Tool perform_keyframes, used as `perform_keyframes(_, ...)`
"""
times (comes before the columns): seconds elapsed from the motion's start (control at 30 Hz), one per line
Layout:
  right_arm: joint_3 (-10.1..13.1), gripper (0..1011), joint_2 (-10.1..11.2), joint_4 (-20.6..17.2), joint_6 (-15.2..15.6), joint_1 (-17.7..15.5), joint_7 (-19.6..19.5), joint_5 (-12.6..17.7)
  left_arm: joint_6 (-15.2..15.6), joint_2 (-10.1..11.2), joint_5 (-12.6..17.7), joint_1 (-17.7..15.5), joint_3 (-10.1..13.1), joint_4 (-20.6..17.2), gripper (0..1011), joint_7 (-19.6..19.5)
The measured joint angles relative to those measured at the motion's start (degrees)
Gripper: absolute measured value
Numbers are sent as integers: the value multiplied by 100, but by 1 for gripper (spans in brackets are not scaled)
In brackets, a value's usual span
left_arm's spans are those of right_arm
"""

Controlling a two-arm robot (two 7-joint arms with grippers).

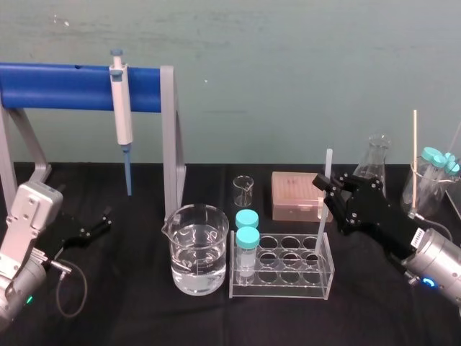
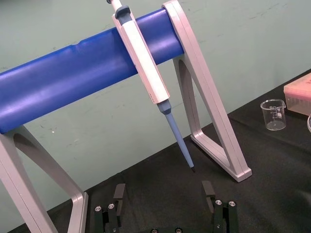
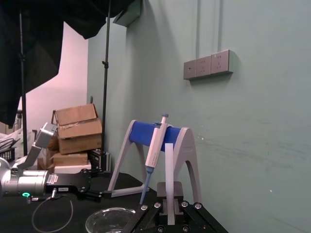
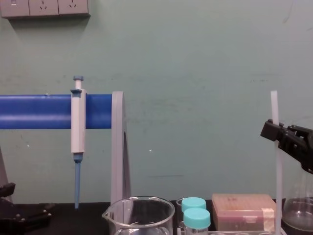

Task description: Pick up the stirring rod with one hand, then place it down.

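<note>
Reading the head view from its left edge: your left gripper rests low on the black cloth, its fingers spread wide with nothing between them, so there is no hazard from it unless you move it. The pipette hangs on the blue stand at upper left, well apart from the work. At centre, the water beaker stands just beside the clear tube rack, which carries two teal-capped vials at its left end. The stirring rod is near upright at centre right. It is pinched on its upper part by your right gripper, whose fingers are closed tight on it, and its lower end is down among the rack's right-hand wells. I cannot tell whether that end touches bottom. Main risk, as I judge it: move sideways before the tip is clear and it may catch a well wall, dragging or tipping the rack and vials toward the beaker. Second risk: the rod looks smooth and thin, so it may slip or pivot in the pinch. Third: at the right of the frame, the flask and the beaker holding a wooden stick stand near the arm, so a wide swing may knock them.
</note>
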Motion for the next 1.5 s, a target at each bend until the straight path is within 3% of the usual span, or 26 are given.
perform_keyframes(0.47, -10, 67, -154, 275, -29, 18, 22, -49, 0, 0, 0, 0, 0, 0, 1000, 0)
perform_keyframes(1.5, -21, 67, -445, 959, -452, 11, 124, -285, 0, 0, 0, 0, 0, 0, 1000, 0)
